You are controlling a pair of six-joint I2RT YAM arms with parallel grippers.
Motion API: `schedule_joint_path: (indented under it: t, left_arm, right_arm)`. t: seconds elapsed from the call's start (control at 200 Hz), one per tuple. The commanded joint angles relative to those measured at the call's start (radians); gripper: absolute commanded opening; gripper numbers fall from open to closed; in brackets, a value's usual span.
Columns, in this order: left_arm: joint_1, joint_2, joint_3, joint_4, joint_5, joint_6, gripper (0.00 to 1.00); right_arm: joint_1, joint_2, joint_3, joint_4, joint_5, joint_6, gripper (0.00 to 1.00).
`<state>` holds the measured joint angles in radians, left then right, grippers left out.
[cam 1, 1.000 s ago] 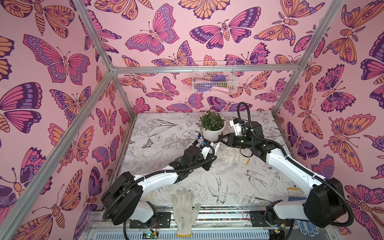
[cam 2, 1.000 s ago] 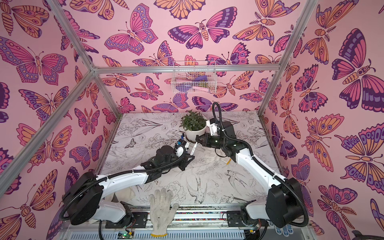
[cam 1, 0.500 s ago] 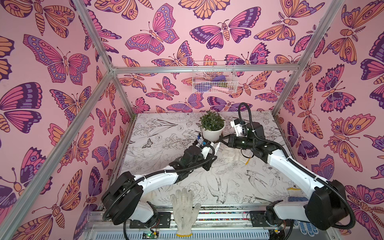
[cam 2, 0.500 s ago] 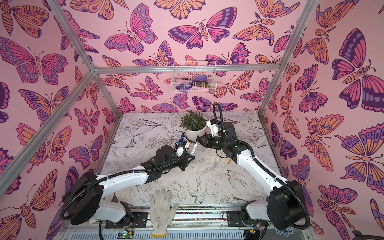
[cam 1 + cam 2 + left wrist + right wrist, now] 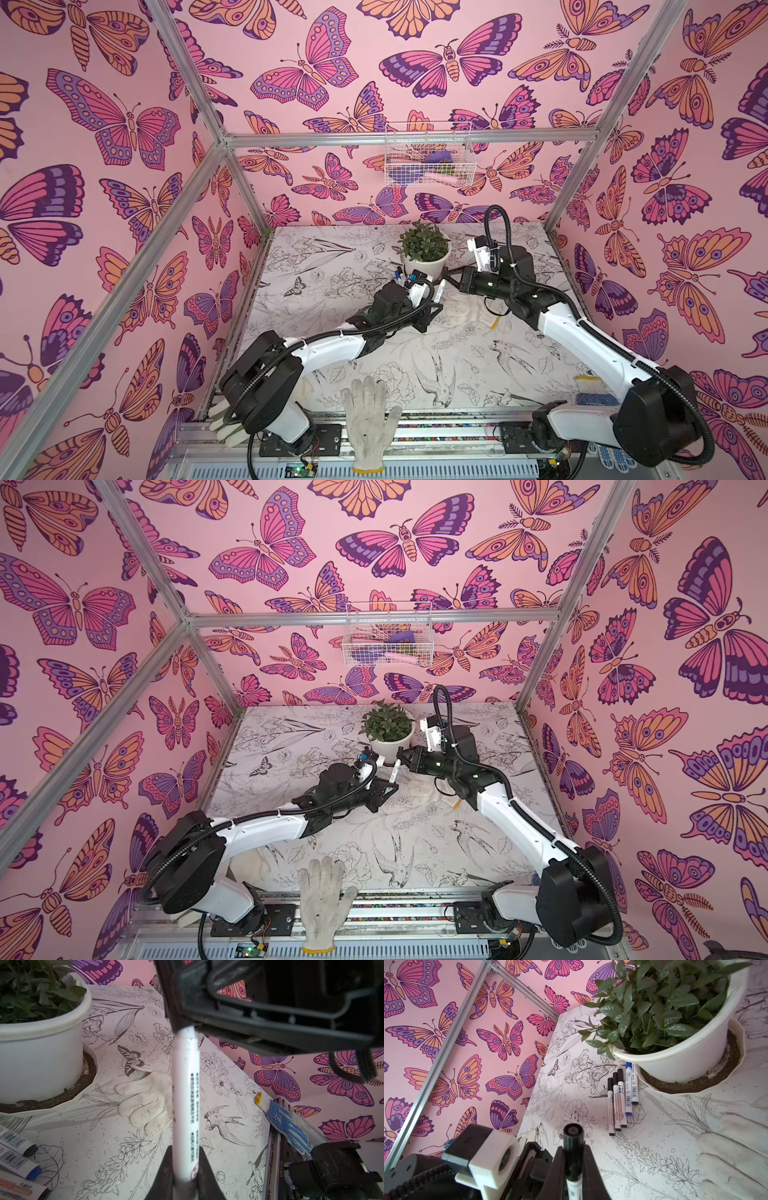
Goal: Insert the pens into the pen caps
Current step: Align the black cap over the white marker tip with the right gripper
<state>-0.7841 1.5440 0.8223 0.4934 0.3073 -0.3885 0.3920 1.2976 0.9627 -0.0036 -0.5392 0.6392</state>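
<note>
L claw [image 5: 185,1150] clamped tight on pen [image 5: 186,1095] barrel. R claw [image 5: 574,1149] clamped on black cap [image 5: 573,1136], straight ahead of L claw at pen's far tip. Can't tell if cap's fully seated. Risk: axes slightly off, so cap cocks or pen slides in L grip under push. Early release would drop it near glove [image 5: 145,1103]. Also other pens [image 5: 620,1097] lie ahead of R claw on surface [image 5: 654,1147], by pot [image 5: 685,1064].

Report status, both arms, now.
Left gripper shut on pen. Right gripper shut on black cap, cap over pen's end, seating unclear. Flowerpot close beside, no contact seen.
</note>
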Motion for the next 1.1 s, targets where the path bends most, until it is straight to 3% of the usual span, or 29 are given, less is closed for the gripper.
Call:
schedule_joint_path:
  t: [0.0, 0.386, 0.606, 0.726, 0.961, 1.092]
  left_arm:
    - [0.03, 0.015, 0.066, 0.202, -0.014, -0.08, 0.0]
    - [0.039, 0.012, 0.091, 0.3, -0.053, -0.082, 0.0]
    - [0.039, -0.017, 0.081, 0.285, -0.121, -0.065, 0.0]
    - [0.039, -0.033, 0.077, 0.246, -0.146, -0.029, 0.0]
    - [0.039, -0.075, 0.068, 0.244, -0.041, -0.013, 0.0]
    - [0.04, -0.115, 0.04, 0.273, 0.014, -0.029, 0.0]
  right_arm:
    - [0.023, -0.006, -0.018, -0.013, -0.134, 0.0, 0.0]
    - [0.026, 0.003, -0.021, -0.012, -0.312, -0.032, 0.0]
    - [0.077, -0.009, 0.006, -0.277, -0.274, -0.252, 0.0]
    - [0.077, -0.05, -0.01, -0.287, -0.259, -0.294, 0.0]
    - [0.076, -0.064, -0.013, -0.258, -0.347, -0.28, 0.0]
    - [0.048, -0.085, -0.019, -0.259, -0.329, -0.25, 0.0]
